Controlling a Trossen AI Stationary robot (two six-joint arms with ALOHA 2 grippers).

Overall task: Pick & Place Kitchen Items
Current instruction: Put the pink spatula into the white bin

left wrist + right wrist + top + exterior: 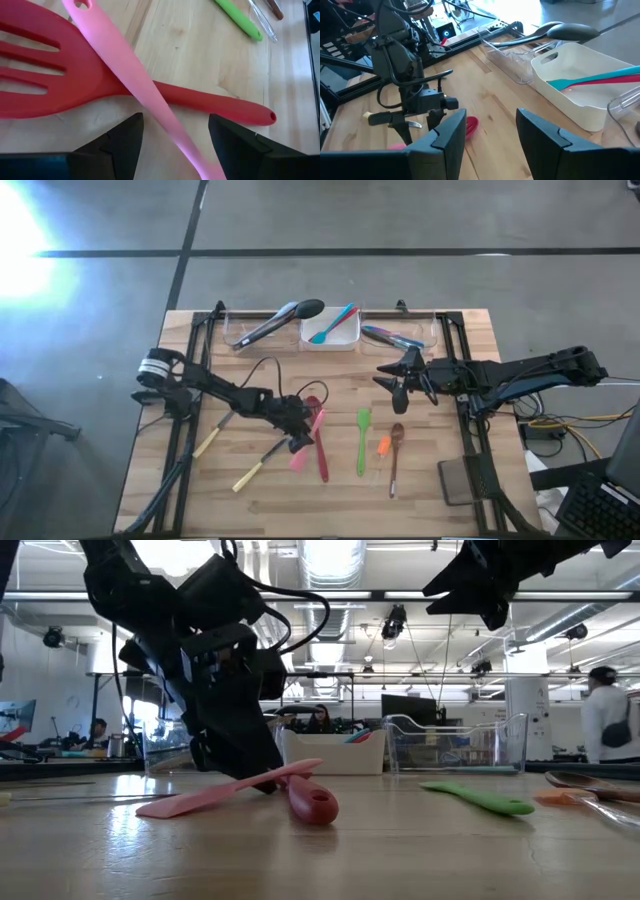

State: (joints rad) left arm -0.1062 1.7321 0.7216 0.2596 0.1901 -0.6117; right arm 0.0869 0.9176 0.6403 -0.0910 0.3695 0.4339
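Wooden slatted table (440, 420) in an open workshop; left gripper (172, 132) spread astride the pink spatula (131, 82).

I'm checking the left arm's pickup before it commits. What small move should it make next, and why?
Probably close the left gripper on the pink spatula. Its open fingers sit low on either side of the pink handle, which lies crossed over the red slotted spatula on the table. Closing there should catch only the pink one. The right gripper hangs open above the table.
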